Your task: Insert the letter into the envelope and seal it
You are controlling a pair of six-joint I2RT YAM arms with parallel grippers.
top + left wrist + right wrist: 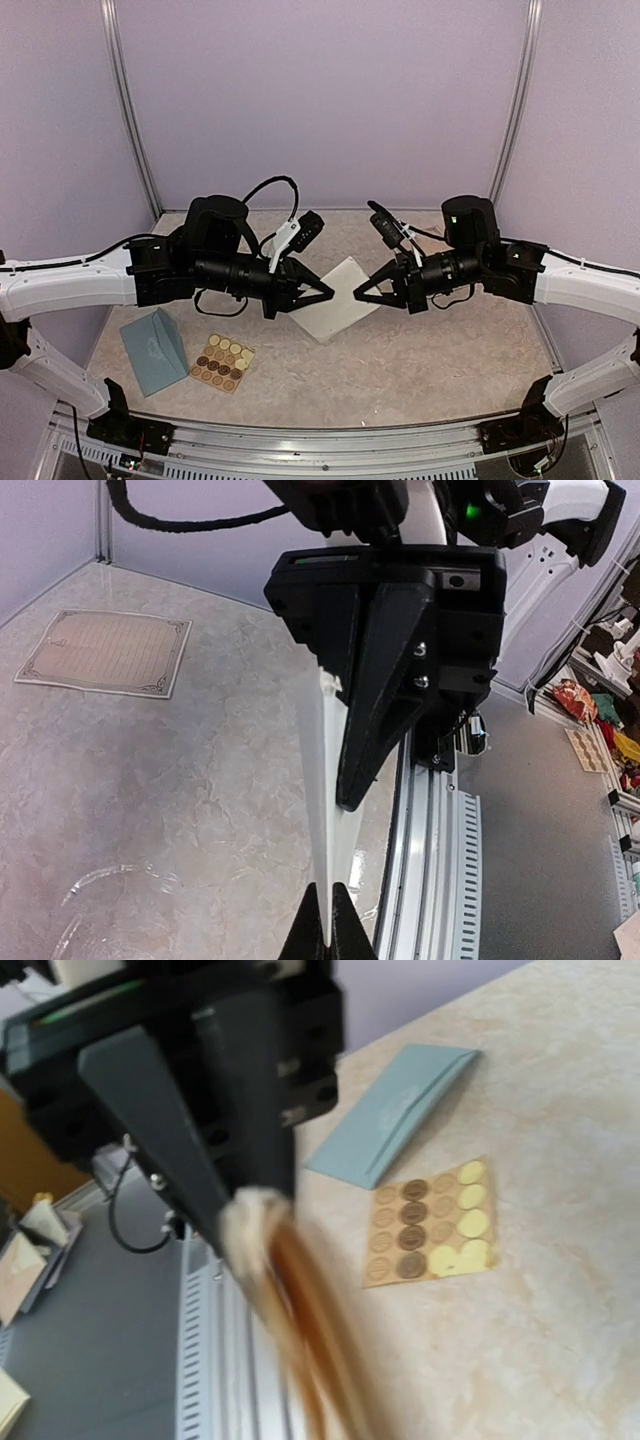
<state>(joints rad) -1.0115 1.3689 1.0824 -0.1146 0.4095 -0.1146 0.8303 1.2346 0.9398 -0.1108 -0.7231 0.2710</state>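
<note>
The left gripper is pinching one edge of a cream-white rectangular paper sheet, its jaws pressing together on the paper. The right gripper is clamping the opposite edge, jaws squeezed tight. The sheet is stretching between them above the mottled beige tabletop. The teal-blue paper envelope is lying at the table's near-left corner, just beside a tan sheet of round stickers.

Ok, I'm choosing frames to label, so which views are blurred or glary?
Right wrist: the held sheet is smeared into an orange-cream streak; the envelope and sticker sheet are only slightly soft. Left wrist: sharp, the sheet edge-on, faint curved reflections on the table at lower left. Top external: sharp, evenly lit, no hard shadows.
</note>
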